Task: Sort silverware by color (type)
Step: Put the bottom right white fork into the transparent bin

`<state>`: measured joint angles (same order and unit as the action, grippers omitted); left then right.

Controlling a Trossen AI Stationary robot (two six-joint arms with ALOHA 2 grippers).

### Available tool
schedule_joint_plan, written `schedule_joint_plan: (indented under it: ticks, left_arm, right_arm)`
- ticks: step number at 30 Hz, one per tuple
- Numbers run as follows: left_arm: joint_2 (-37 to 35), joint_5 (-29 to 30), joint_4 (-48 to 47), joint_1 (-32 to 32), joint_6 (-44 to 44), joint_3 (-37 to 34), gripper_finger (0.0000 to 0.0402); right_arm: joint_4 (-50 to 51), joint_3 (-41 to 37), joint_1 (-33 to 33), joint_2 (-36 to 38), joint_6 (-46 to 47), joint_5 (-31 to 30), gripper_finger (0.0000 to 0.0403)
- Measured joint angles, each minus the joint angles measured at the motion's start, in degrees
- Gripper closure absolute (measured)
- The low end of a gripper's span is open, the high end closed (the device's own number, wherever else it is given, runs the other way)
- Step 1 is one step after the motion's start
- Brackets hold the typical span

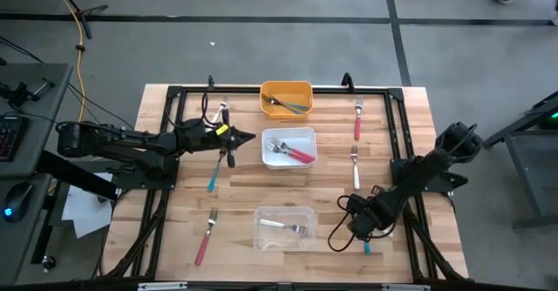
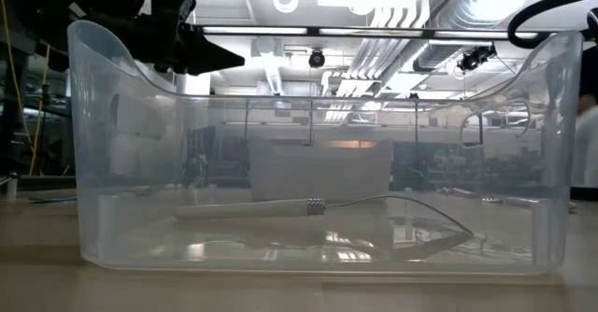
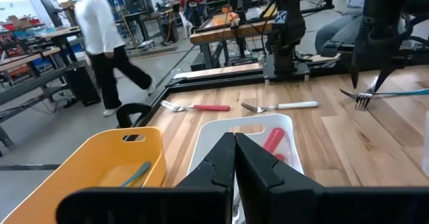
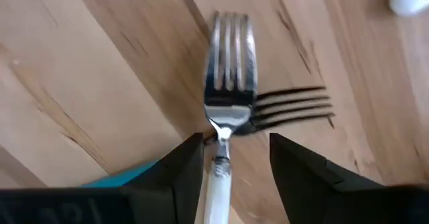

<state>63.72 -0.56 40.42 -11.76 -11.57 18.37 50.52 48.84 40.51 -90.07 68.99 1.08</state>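
Observation:
My right gripper (image 1: 362,228) points down near the table's front right, open. Its fingers stand on either side of a white-handled fork (image 4: 226,103) lying on the wood, without a touch that shows. A teal-handled fork (image 3: 365,98) lies there too; its teal handle (image 4: 117,176) and dark tines (image 4: 295,106) cross under the white fork's neck. My left gripper (image 1: 248,137) is shut and holds nothing, level above the table just left of the white bin (image 1: 289,131). Loose forks lie on the table: pink (image 1: 357,121), white (image 1: 355,165), teal (image 1: 212,178), pink (image 1: 205,239).
Three bins stand in a row down the table's middle. The orange bin (image 1: 286,89) holds teal forks, the white bin pink ones, and the clear bin (image 1: 283,211) a white one (image 2: 280,207). A black frame (image 1: 174,91) borders the table. A person walks in the room beyond (image 3: 100,29).

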Motion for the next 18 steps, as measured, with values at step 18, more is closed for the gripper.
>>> schedule_joint_plan:
  ticks: [18]
  left_arm:
    - [0.00, 1.76, -0.20, 1.39, -0.06, 0.00, 0.0401]
  right_arm:
    - [-4.22, -3.39, -2.64, -1.28, -2.61, 0.28, 0.0300]
